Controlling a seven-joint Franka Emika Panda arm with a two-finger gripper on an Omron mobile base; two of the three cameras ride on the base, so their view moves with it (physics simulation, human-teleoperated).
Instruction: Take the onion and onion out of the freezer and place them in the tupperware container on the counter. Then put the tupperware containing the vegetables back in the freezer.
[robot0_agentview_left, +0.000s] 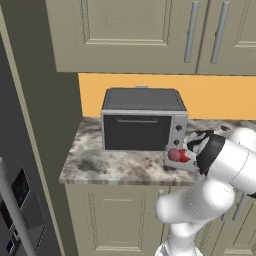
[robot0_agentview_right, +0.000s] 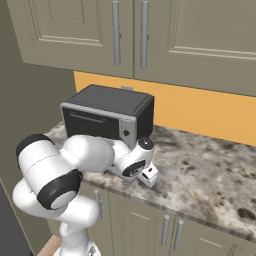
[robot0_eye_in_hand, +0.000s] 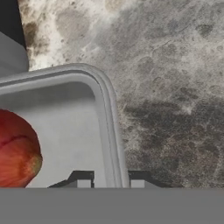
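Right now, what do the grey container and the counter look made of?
Container: probably plastic; smooth, matte, uniform grey, with a rounded moulded rim. Counter: looks like polished stone, granite or marble, judging by its mottled grey-brown speckling. Rendered surfaces, so both are guesses.

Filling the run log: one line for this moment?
end effector: straddling container rim | onion: inside container | container: on counter

1. You had no readable text, brand, number or sign anywhere in these views.
2. The toaster oven (robot0_agentview_left: 144, 120) at the back of the counter (robot0_agentview_left: 110, 167) carried knobs, but no legible markings.
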